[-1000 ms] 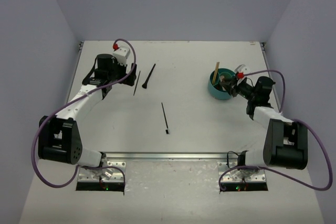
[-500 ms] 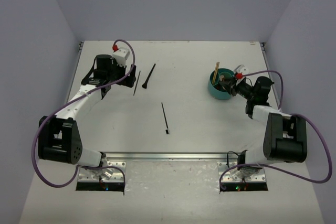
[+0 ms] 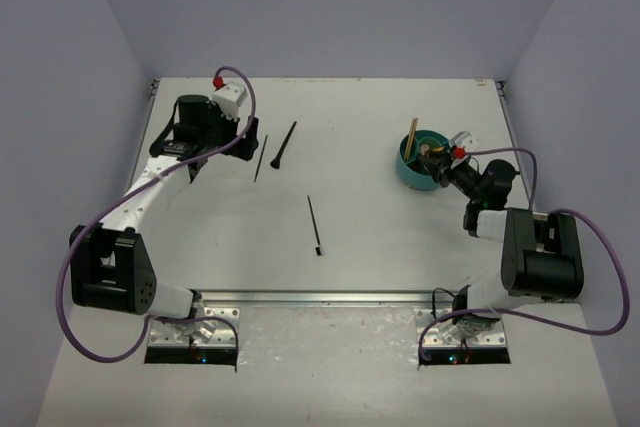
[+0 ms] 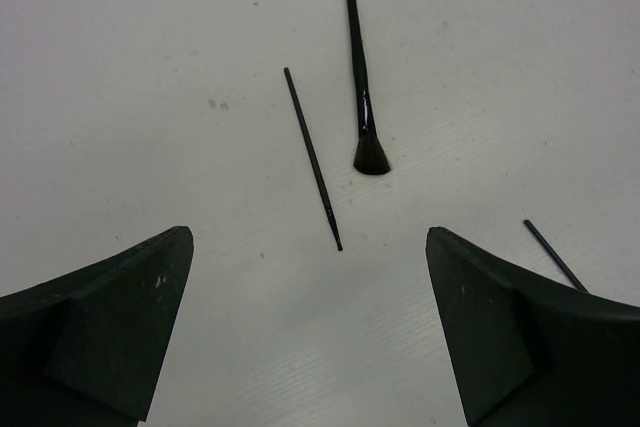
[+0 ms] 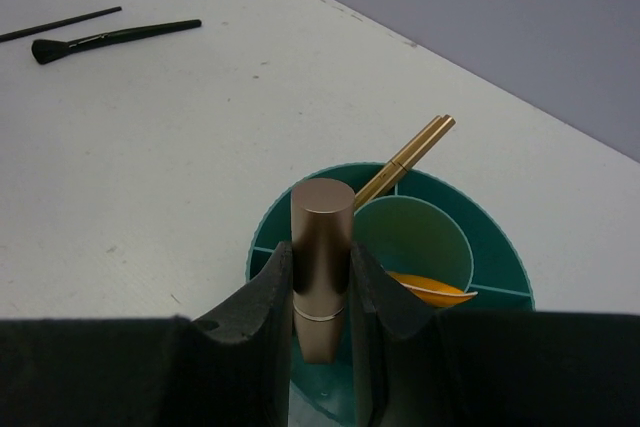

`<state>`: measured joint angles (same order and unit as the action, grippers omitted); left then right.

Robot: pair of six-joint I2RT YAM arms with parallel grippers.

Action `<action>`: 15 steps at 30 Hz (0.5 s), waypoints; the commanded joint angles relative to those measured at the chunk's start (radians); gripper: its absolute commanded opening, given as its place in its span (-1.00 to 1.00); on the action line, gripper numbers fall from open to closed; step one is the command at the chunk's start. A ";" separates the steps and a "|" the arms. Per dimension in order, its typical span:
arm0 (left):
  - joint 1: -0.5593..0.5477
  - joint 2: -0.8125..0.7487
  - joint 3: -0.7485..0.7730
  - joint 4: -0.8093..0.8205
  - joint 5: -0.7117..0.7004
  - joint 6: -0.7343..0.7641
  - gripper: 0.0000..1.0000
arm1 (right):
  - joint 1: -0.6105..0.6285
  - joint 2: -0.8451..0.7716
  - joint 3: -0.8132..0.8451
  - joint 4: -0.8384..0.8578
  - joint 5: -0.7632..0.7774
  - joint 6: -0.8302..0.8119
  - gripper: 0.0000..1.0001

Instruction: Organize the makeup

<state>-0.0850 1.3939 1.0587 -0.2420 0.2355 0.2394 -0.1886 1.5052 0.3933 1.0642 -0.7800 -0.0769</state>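
In the left wrist view, we see the left claw (image 4: 308, 242) with its jaws wide apart over the bare counter (image 4: 150, 67). Just beyond it lie a thin black brush (image 4: 312, 157) and a flat-headed black brush (image 4: 362, 87).

In the right wrist view, the right claw (image 5: 322, 292) is clamped on the beige tube (image 5: 322, 237), upright over the teal container (image 5: 505, 267). The container holds two golden sticks (image 5: 410, 159) and an orange wedge (image 5: 430, 289).

From above, the container sits toward the counter's far right corner. A lone thin brush (image 3: 314, 224) lies mid-counter.

three brushes (image 3: 283, 145) (image 3: 260, 158) (image 3: 314, 224), two sticks (image 5: 415, 155), one tube (image 5: 322, 247) (one container (image 5: 500, 257))
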 commanded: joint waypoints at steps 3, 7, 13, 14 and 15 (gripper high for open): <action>0.013 -0.041 0.049 -0.008 -0.009 0.012 1.00 | -0.006 0.006 -0.027 0.143 0.029 0.020 -0.92; 0.013 -0.045 0.054 -0.010 -0.005 0.012 1.00 | -0.007 0.030 -0.029 0.153 0.034 0.032 -0.91; 0.013 -0.046 0.064 -0.013 -0.009 0.015 1.00 | -0.008 0.049 -0.034 0.200 0.051 0.065 -0.47; 0.013 -0.046 0.064 -0.013 -0.009 0.015 1.00 | -0.008 0.049 -0.034 0.200 0.059 0.065 -0.47; 0.013 -0.047 0.064 -0.011 -0.010 0.016 1.00 | -0.008 0.049 -0.033 0.200 0.069 0.064 -0.41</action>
<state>-0.0841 1.3872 1.0774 -0.2775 0.2279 0.2487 -0.1886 1.5519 0.3638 1.2010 -0.7543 -0.0219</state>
